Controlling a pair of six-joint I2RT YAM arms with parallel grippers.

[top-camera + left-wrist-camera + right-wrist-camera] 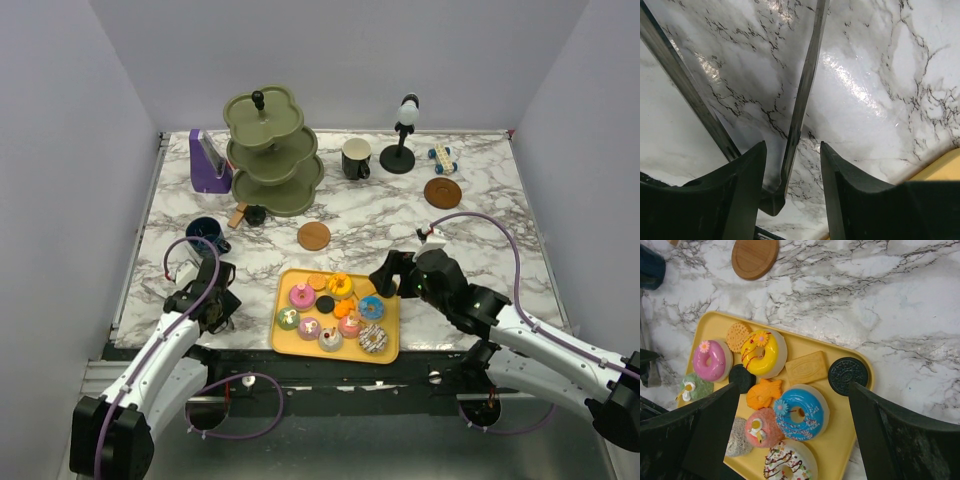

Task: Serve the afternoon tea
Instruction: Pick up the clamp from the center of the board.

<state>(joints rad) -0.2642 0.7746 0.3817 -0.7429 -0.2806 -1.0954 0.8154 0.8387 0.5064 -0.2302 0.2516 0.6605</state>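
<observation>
A yellow tray [388, 345] near the front edge holds several toy doughnuts, cupcakes and biscuits. My right gripper [794, 387] hangs open over its right side, with a blue doughnut [800, 412] below the gap and a black biscuit [847, 375] by the right finger. My left gripper [792, 147] is half open and closing, low over metal tongs on the marble left of the tray, with one arm of the tongs between its fingers. The olive-green three-tier stand [272, 150] is at the back left. A dark-blue mug [205, 233] stands ahead of the left gripper [213, 300]. The black cream-lined mug [355, 158] and two brown coasters [314, 236] [442, 192] sit farther back.
A purple wedge holder [208, 163] stands left of the tiered stand. A black stand with a white ball top [401, 135] and a small toy [441, 156] are at the back right. A wooden piece [238, 215] and a small black object [256, 214] lie by the stand's foot.
</observation>
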